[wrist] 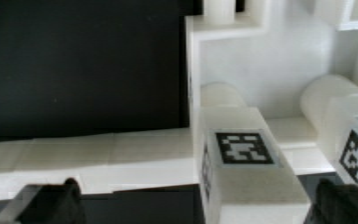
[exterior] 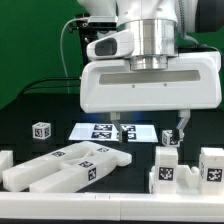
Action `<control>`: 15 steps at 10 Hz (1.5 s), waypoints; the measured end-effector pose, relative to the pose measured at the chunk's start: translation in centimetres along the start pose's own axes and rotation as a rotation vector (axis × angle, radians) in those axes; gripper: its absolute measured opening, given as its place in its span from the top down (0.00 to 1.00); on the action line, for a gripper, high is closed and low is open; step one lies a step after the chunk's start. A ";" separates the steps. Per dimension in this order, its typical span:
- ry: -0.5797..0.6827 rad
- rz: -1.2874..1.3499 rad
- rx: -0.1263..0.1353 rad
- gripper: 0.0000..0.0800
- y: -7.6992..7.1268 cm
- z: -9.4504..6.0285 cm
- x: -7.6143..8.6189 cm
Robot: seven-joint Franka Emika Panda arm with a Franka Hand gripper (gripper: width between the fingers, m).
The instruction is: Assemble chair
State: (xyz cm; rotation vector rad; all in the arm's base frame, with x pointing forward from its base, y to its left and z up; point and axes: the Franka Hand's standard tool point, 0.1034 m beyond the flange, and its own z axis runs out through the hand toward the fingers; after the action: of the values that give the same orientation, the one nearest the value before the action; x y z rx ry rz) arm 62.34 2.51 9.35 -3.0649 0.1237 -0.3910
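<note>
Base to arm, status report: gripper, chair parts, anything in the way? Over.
Gripper open, empty, over a tagged white piece. Chair parts lying spread out, none held. Nothing blocking in view.

Looks like robotics lab bench. Judged from black table (exterior: 20, 112) against green backdrop (exterior: 30, 50), marker board (exterior: 100, 131) lying flat, square tags on white chair parts (exterior: 72, 166), Panda arm (exterior: 150, 45) overhead. Dark cable (exterior: 66, 45) behind, perhaps rig wiring; too thin to tell.
</note>
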 end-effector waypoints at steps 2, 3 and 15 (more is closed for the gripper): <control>0.037 -0.011 -0.007 0.19 0.3 -0.4 0.1; 0.032 -0.011 -0.008 0.19 0.3 -0.3 -0.9; 0.280 -0.059 -0.114 0.19 0.3 6.6 -2.8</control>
State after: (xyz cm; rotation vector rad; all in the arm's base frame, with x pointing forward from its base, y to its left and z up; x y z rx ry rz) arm 61.25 2.68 2.23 -3.1111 0.0678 -0.8438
